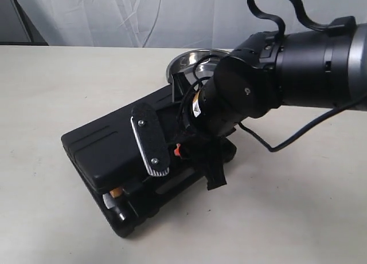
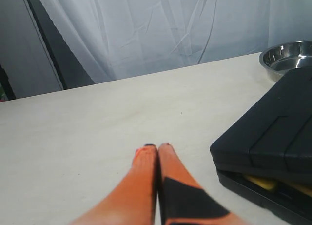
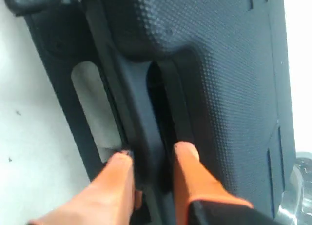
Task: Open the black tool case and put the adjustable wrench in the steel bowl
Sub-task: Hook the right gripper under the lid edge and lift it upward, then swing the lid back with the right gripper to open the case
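Gripping the black tool case [image 3: 219,64] handle.
I'm clamping the right end effector [image 3: 151,154] on it; the left end effector [image 2: 157,148] is hovering clenched, empty.

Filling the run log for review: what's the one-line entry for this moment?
step: opening case | right claw: clamped on handle, case ajar | left claw: shut, over table | bowl: beyond case | wrench: not visible

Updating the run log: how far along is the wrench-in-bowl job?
Done: the black tool case is cracked ajar, a gap showing under its lid. In hand: the right gripper clamps the case's handle bar; the left gripper sits shut beside the case. Left: swing the lid fully open, then move the adjustable wrench, not visible yet, into the steel bowl.
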